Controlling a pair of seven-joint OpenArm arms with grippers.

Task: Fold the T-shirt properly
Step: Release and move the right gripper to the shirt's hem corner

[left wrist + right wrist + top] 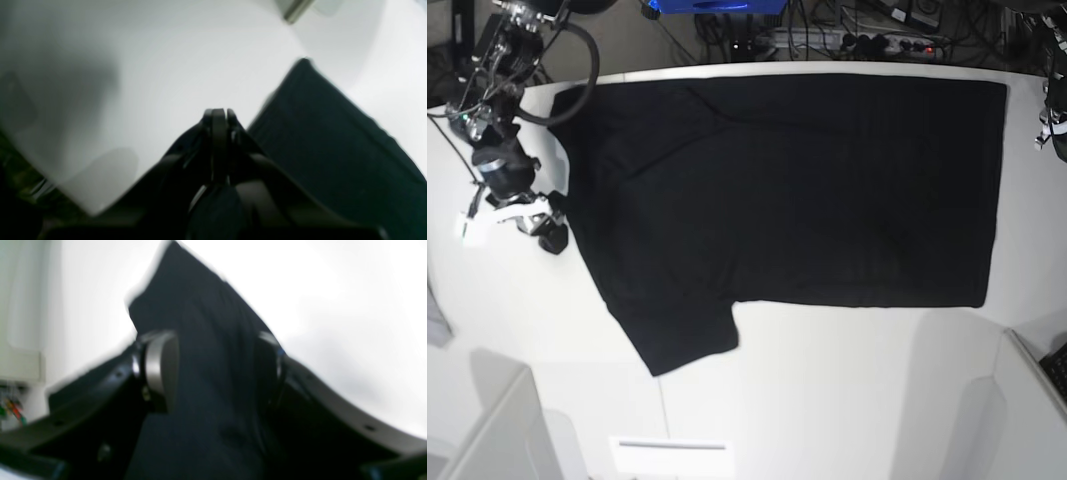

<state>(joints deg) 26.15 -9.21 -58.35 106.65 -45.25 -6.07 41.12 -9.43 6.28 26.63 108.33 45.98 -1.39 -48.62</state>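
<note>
Black cloth, one item: the T-shirt, spread flat and plain side up on the white table. Its long axis runs across the base view, collar end to that view's left, hem to its right, one sleeve pointing toward the near edge.

Left of that view, my right gripper: sits just beside the collar-end edge of the shirt, well above the table. In the right wrist view its fingers stand wide apart with dark cloth lying between them; not clenched on it.

Right of that view, my left gripper: pressed closed, nothing between the jaws. Its wrist view shows a corner of the shirt off to one side, apart from the tips.

Judgement: my right arm is nearer to a grasp; the fold would carry along the long axis.
</note>
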